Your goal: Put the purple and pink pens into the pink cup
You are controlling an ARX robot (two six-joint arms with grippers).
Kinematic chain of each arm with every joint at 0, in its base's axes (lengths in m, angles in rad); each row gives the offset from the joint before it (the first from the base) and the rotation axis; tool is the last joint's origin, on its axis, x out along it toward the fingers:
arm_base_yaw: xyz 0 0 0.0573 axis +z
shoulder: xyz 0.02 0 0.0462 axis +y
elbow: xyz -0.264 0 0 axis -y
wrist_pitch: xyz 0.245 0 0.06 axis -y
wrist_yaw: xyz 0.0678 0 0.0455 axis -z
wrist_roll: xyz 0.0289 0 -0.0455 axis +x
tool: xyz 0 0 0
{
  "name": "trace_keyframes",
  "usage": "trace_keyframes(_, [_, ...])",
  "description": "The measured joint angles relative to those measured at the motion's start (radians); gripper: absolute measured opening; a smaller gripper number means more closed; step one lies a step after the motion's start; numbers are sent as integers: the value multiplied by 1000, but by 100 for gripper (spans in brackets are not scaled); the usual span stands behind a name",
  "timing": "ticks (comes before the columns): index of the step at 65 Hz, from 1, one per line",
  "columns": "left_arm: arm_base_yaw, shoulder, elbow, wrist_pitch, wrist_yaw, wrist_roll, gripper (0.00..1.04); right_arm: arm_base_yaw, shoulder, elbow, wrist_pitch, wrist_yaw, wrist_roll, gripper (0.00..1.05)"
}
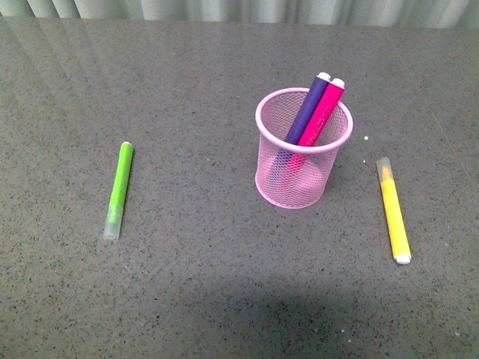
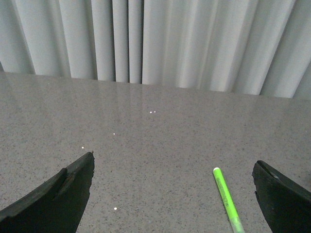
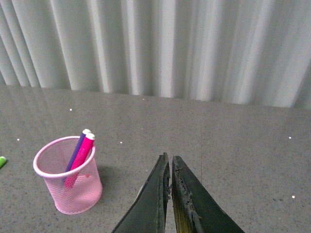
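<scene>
The pink cup [image 1: 303,149] stands upright on the grey table, right of centre. The purple pen [image 1: 308,108] and the pink pen [image 1: 322,114] stand inside it side by side, leaning back-right, white end plugs up. The cup [image 3: 68,182] with both pens, purple [image 3: 77,148] and pink [image 3: 83,153], also shows in the right wrist view. My right gripper [image 3: 169,158] is shut and empty, apart from the cup. My left gripper [image 2: 172,165] is open and empty above the table. Neither arm shows in the front view.
A lime green marker [image 1: 119,190] lies on the table at the left; it shows between the left fingers [image 2: 227,199]. A yellow marker [image 1: 393,211] lies at the right of the cup. Grey curtains [image 3: 160,43] hang behind the table's far edge.
</scene>
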Motion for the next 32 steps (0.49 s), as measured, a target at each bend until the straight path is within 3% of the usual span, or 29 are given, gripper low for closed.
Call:
trace_keyframes(5, [0,0,0,0,0,0,97,0,-124,0,-153,0,0,3])
trace_keyframes(24, [0,0,0,0,0,0,97,0,-159,0,-162,0,0,3])
trace_keyframes(32, [0,0,0,0,0,0,97,0,-159,0,-162,0,-1,24])
